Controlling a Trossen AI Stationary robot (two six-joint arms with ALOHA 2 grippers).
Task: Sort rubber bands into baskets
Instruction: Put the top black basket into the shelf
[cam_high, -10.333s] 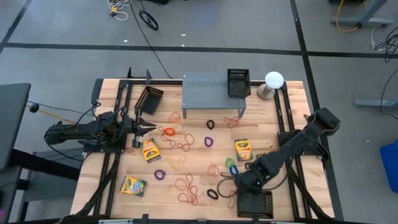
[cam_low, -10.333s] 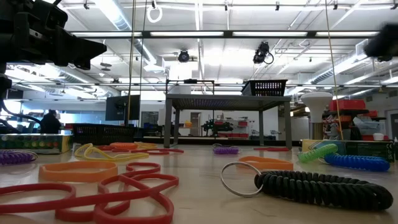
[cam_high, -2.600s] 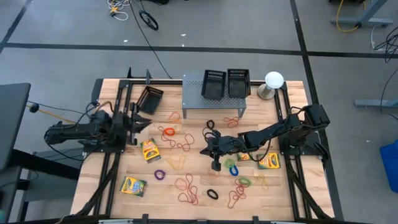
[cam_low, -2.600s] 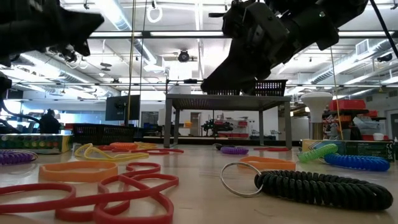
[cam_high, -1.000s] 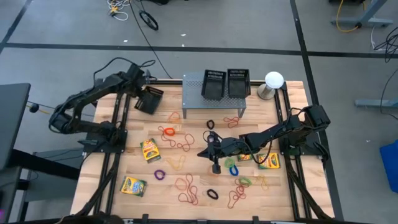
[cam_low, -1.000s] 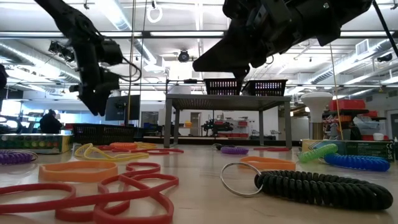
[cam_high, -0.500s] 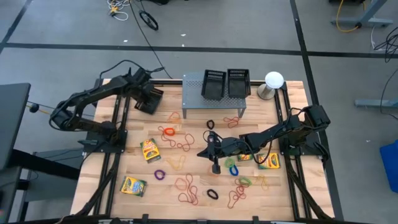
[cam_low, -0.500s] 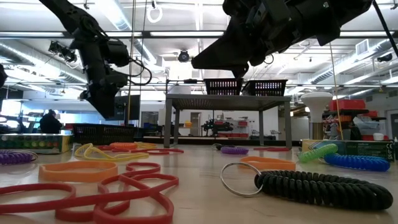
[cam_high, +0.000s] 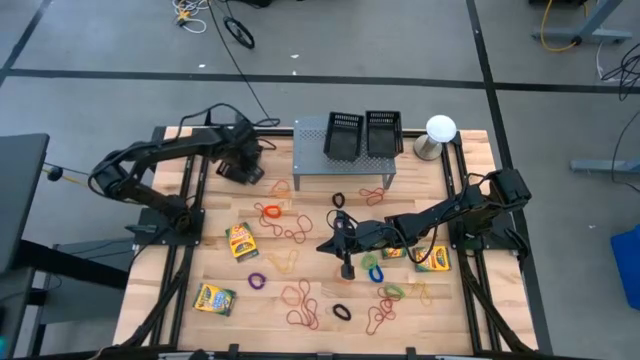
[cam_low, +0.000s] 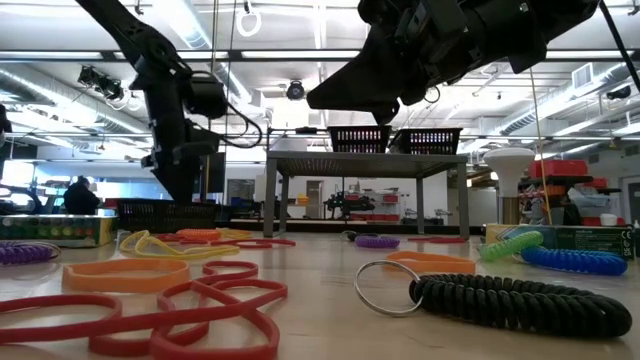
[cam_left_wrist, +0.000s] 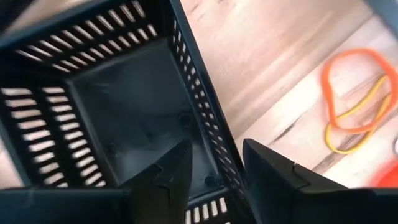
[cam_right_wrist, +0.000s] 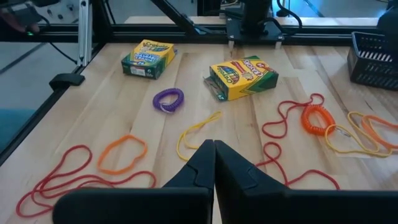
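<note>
Left tool (cam_left_wrist: 211, 163) is set part-open astride the wall of the third basket (cam_high: 242, 160), presumably for lifting. Right tool (cam_high: 340, 240), shut and empty, waits above scattered rubber bands (cam_high: 283, 225) on the worktop (cam_high: 280, 270).

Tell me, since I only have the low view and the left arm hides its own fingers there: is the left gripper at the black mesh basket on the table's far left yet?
Observer: Yes. The left gripper is open, its fingers astride one wall of the black mesh basket.
Operator: Anything in it?
Observer: No, its floor shows bare in the left wrist view.
Operator: And the right gripper?
Observer: The right gripper is shut and holds nothing, above the loose rubber bands mid-table.
</note>
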